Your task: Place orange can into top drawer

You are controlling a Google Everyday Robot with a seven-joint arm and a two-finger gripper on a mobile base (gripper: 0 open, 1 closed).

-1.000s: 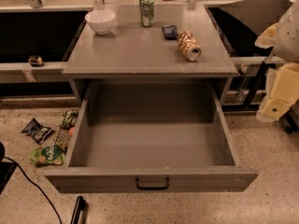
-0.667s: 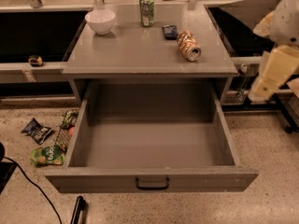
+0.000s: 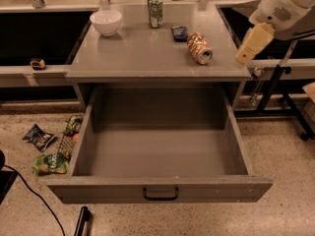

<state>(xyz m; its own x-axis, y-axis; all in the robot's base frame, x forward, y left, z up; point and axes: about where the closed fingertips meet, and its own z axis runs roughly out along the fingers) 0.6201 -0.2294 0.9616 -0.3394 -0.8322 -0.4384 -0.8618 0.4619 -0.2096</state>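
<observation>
The orange can (image 3: pixel 199 47) lies on its side on the right part of the grey cabinet top (image 3: pixel 142 58), its silver end facing the front. The top drawer (image 3: pixel 160 154) is pulled fully out below it and holds nothing; its black handle (image 3: pixel 160 194) sits at the centre of the front panel. My gripper (image 3: pixel 252 44), cream-coloured, hangs in the air at the right edge of the cabinet top, to the right of the can and apart from it. It holds nothing that I can see.
A white bowl (image 3: pixel 106 21) stands at the back left of the top, a green can (image 3: pixel 155 11) at the back centre, and a small dark object (image 3: pixel 179 32) just behind the orange can. Snack bags (image 3: pixel 47 149) lie on the floor at left. A black stand (image 3: pixel 280 90) is at right.
My gripper has moved toward the back and to the left, at about the same height, to the right edge of the cabinet top, closer to the orange can. The can has not moved.
</observation>
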